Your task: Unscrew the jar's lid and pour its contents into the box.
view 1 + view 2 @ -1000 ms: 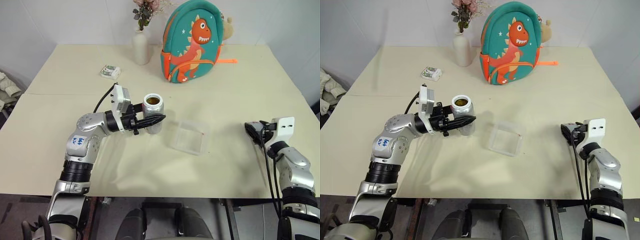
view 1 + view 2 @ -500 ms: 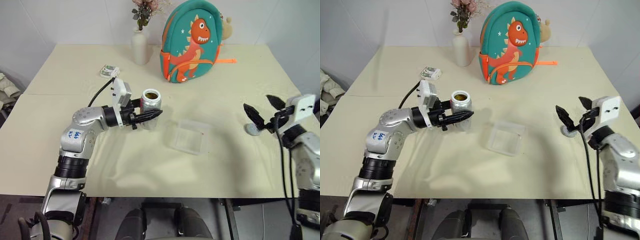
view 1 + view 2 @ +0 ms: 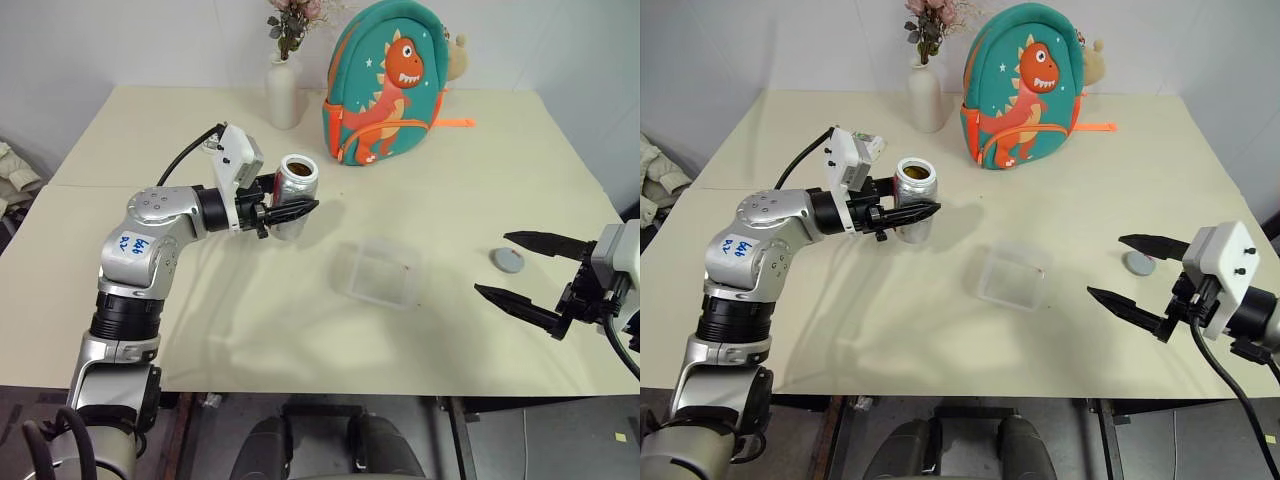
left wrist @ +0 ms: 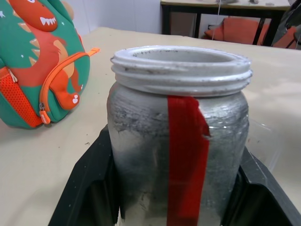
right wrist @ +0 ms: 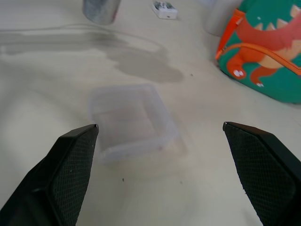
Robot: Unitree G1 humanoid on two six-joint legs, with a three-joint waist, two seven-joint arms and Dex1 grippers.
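- Head views: the left hand (image 3: 290,212) is clamped on the jar (image 3: 295,196), carried clear of the surface and roughly upright, mouth open, so the dark contents (image 3: 300,169) stay in until it is over the box (image 3: 377,271). The box sits near the middle of the surface, towards the front edge, apart from the jar. The lid (image 3: 509,260) lies flat near the right edge, out of the pouring path. The right hand (image 3: 528,272) hangs spread wide and empty just beside it, above the front right part of the surface.
- Left wrist view: black fingers (image 4: 91,188) press both sides of the jar's body below the threaded rim, red label strip facing the camera. The grip looks secure.
- Right wrist view: the pads (image 5: 75,162) stand far apart, facing the box, which appears empty.
- Judgement: unscrewing is done; pouring remains.
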